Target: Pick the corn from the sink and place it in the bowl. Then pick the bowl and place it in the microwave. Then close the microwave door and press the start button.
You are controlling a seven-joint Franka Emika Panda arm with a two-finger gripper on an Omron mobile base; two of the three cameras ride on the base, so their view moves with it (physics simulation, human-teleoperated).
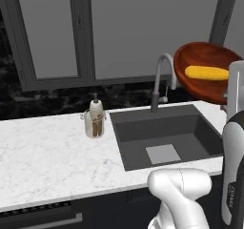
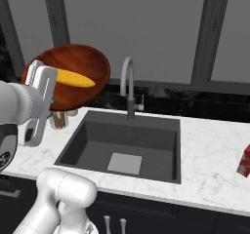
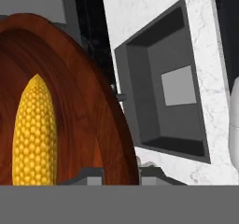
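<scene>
The reddish-brown wooden bowl (image 1: 205,63) (image 2: 80,69) (image 3: 88,120) hangs tilted in the air beside the faucet, above the sink's side. The yellow corn (image 1: 206,73) (image 2: 74,78) (image 3: 35,129) lies inside it. My gripper (image 3: 122,174) is shut on the bowl's rim, one fingertip on each side of the wall; the white hand (image 2: 41,94) (image 1: 236,87) stands at the bowl's edge. Below lies the dark grey sink (image 1: 143,128) (image 2: 95,133) (image 3: 140,78), with nothing in its basin. The microwave and its door are out of view.
A curved grey faucet (image 1: 159,75) (image 2: 128,82) rises behind the sink, close to the bowl. A soap dispenser (image 1: 95,118) stands on the white marble counter (image 1: 47,156). A red box (image 2: 245,162) sits at the counter's far right. Windows line the back wall.
</scene>
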